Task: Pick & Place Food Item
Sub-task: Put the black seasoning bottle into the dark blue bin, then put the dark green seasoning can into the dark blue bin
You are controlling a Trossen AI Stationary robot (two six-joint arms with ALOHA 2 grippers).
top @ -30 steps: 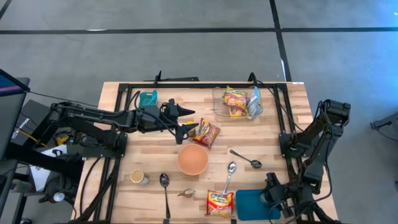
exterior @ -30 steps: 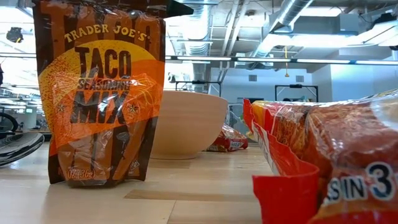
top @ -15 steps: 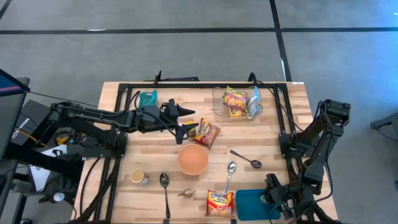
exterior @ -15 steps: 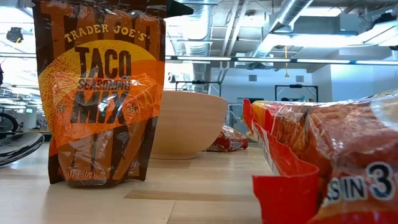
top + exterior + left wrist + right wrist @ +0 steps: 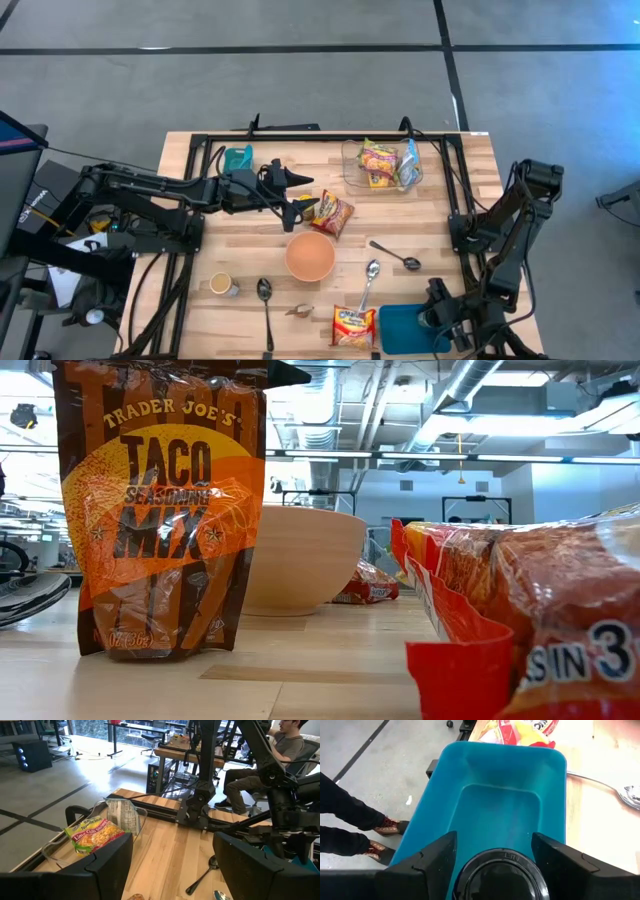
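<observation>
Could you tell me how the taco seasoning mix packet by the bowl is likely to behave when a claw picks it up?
The taco seasoning mix packet is a thin, glossy pouch with crinkled film, so it would probably flex rather than stay stiff, and may slip. It looks flat and light. In the low view it stands upright near the bowl, so a sideways nudge would likely tip it.

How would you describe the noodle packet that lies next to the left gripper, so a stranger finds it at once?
Start at the tan bowl in the middle of the wooden table. Just beyond it, beside the left gripper, lies a noodle packet. Unlike the others, it lies alone on bare wood, neither in the clear container nor at the table's front edge.
</observation>
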